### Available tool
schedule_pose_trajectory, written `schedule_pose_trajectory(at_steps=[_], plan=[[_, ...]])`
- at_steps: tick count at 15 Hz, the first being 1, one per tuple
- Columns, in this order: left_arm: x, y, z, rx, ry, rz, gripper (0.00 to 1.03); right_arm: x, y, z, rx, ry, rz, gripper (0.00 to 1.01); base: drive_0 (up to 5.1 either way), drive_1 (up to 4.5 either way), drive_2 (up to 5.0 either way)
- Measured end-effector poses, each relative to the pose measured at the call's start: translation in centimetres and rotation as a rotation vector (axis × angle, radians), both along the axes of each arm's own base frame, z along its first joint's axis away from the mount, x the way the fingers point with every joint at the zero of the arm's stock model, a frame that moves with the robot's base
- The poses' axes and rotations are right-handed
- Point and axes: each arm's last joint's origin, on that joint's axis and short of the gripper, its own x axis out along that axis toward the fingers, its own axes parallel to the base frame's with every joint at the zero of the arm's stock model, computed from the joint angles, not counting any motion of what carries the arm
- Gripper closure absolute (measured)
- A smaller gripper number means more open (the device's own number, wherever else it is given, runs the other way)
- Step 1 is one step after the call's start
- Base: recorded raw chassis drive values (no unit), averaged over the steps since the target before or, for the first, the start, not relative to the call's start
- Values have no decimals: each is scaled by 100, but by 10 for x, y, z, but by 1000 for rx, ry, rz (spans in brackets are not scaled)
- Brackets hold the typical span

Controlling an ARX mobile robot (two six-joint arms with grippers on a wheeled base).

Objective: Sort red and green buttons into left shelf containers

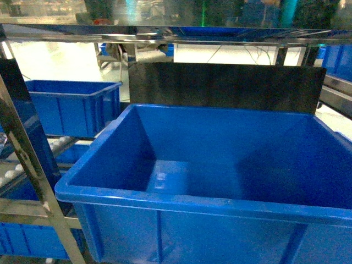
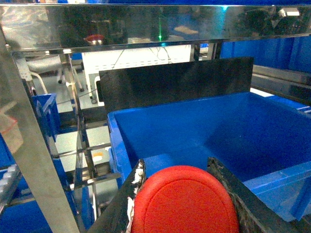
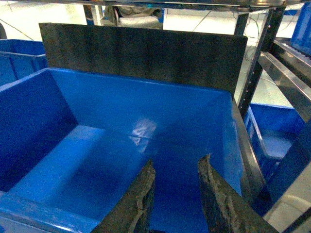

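Observation:
The red button's wide red cap (image 2: pixel 184 201) fills the space between my left gripper's (image 2: pixel 176 167) black fingers, which are shut on it. It hangs just in front of the near left corner of a big, deep blue container (image 2: pixel 218 131), whose floor (image 1: pixel 181 176) looks bare in the head view. Over the same container's inside, toward its right wall (image 3: pixel 228 141), my right gripper (image 3: pixel 176 166) is most likely shut on something I can't make out. Neither gripper shows in the head view. A second blue container (image 1: pixel 71 107) sits on the shelf to the left. The green button is out of view.
A black board (image 1: pixel 225 85) stands upright behind the big container. A steel shelf upright (image 1: pixel 33 176) slants at the near left, with white roller tracks (image 1: pixel 22 162) beside it. A shiny steel rail (image 1: pixel 176 33) runs overhead. More steel uprights and blue bins (image 3: pixel 277 131) stand on the right.

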Motion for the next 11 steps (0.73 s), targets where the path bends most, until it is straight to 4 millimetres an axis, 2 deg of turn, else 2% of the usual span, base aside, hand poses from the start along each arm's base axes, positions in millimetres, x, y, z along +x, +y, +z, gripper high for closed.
schedule_pose_trajectory(at_steps=[7, 9, 11], plan=[[0, 0, 0, 0, 0, 0, 71, 61, 43, -15, -29, 54, 84, 76, 0, 0, 0], [0, 0, 0, 0, 0, 0, 71, 82, 55, -19, -45, 85, 96, 76, 0, 0, 0], [0, 0, 0, 0, 0, 0, 71, 110, 63, -32, -57, 157, 100, 76, 0, 0, 0]])
